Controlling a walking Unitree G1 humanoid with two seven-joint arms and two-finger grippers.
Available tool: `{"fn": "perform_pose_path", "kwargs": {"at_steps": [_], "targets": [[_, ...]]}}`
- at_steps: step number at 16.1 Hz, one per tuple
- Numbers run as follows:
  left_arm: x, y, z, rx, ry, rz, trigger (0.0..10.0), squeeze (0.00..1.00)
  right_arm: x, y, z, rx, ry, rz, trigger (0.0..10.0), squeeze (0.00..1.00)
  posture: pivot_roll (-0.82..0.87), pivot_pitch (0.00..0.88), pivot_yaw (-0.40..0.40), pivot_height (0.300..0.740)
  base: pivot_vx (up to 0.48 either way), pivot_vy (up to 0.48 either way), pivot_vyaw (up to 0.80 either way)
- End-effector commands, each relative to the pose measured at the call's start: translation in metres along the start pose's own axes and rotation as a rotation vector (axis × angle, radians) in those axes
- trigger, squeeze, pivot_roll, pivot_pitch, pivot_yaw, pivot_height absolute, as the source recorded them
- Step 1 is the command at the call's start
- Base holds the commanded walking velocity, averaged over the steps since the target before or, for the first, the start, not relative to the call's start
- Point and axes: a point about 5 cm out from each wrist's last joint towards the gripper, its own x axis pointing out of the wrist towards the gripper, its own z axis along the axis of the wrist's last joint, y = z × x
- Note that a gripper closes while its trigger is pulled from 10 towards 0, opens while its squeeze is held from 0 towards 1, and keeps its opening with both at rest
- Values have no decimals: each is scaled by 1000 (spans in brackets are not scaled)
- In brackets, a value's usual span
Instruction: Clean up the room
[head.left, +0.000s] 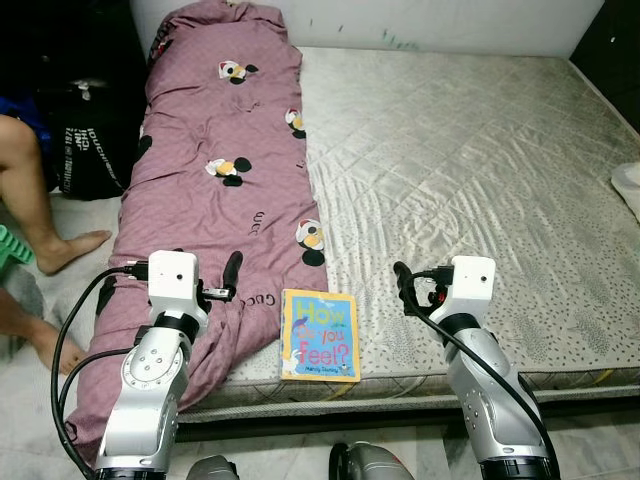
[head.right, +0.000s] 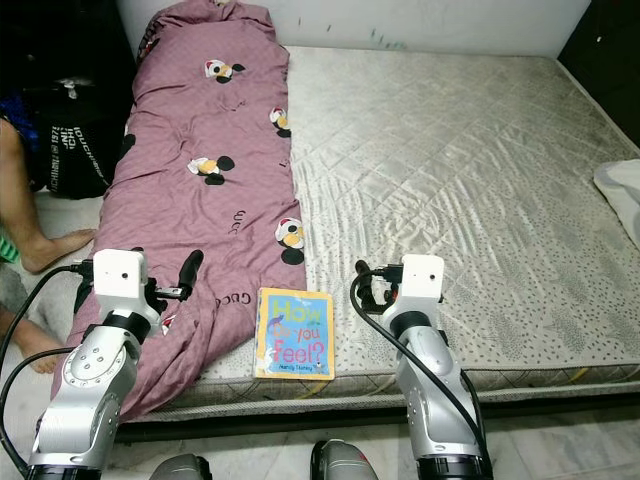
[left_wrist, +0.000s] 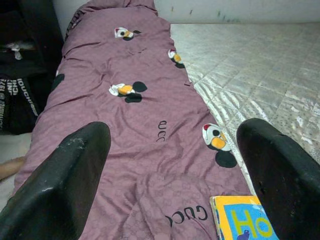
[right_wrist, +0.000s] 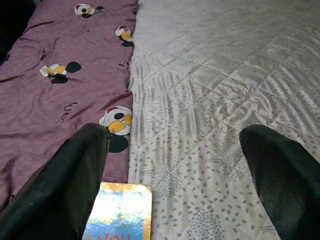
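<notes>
A yellow and blue children's book (head.left: 320, 335), titled "How do you Feel?", lies flat at the near edge of the mattress (head.left: 470, 170). A long purple blanket (head.left: 220, 150) with cartoon prints runs along the mattress's left side and hangs over the near edge. My left gripper (head.left: 232, 272) hovers open over the blanket's near end, just left of the book. On the other side of the book, my right gripper (head.left: 402, 285) is held open above the bare mattress. Both wrist views show the black fingers (left_wrist: 65, 185) spread wide with nothing between them and the book's corner (right_wrist: 120, 212) below.
A person's bare leg and foot (head.left: 60, 245) rest on the floor left of the bed. A black bag (head.left: 85, 140) stands behind them. A white cloth (head.left: 630, 185) lies at the mattress's right edge. The white wall (head.left: 400, 20) closes the far side.
</notes>
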Motion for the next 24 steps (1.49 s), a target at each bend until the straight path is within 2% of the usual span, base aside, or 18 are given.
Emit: {"fn": "perform_pose_path", "kwargs": {"at_steps": [1, 6, 17, 24], "targets": [[0, 1, 3, 7, -8, 7, 10000, 0, -2, -1, 3, 4, -7, 2, 10000, 0, -36, 106, -58, 723, 0, 0, 0], [0, -1, 3, 11, -13, 1, 10000, 0, -1, -1, 4, 3, -7, 3, 10000, 0, -36, 103, -59, 674, 0, 0, 0], [2, -2, 5, 18, -28, 9, 10000, 0, 1, 0, 3, 2, -1, 21, 10000, 0, -31, 91, -66, 660, 0, 0, 0], [3, -3, 6, 14, -31, 17, 10000, 0, 1, 0, 4, -1, -6, 32, 10000, 0, -34, 91, -70, 582, 0, 0, 0]]}}
